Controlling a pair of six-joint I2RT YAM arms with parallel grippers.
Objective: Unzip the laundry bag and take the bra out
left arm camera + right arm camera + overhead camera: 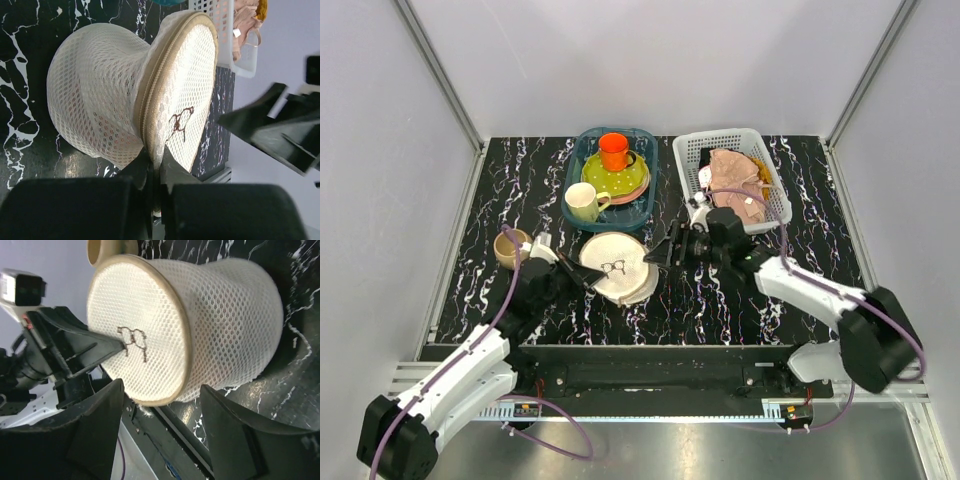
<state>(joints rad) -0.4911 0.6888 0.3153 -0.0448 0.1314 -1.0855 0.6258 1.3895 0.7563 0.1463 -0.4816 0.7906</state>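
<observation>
The laundry bag, a cream mesh drum with a spectacles print on its face, lies mid-table with that face turned up. My left gripper is shut on the bag's tan zip seam at the rim nearest it; in the left wrist view the seam runs down between the closed fingers from the bag. My right gripper is open just right of the bag. In the right wrist view its spread fingers flank the bag's lower rim without touching it. The bra is not visible; the mesh hides the bag's inside.
A white lattice basket at the back right holds a pale pink cloth. A teal tray behind the bag holds an orange cup, a green plate and a cream mug. A tan cup stands left of my left gripper.
</observation>
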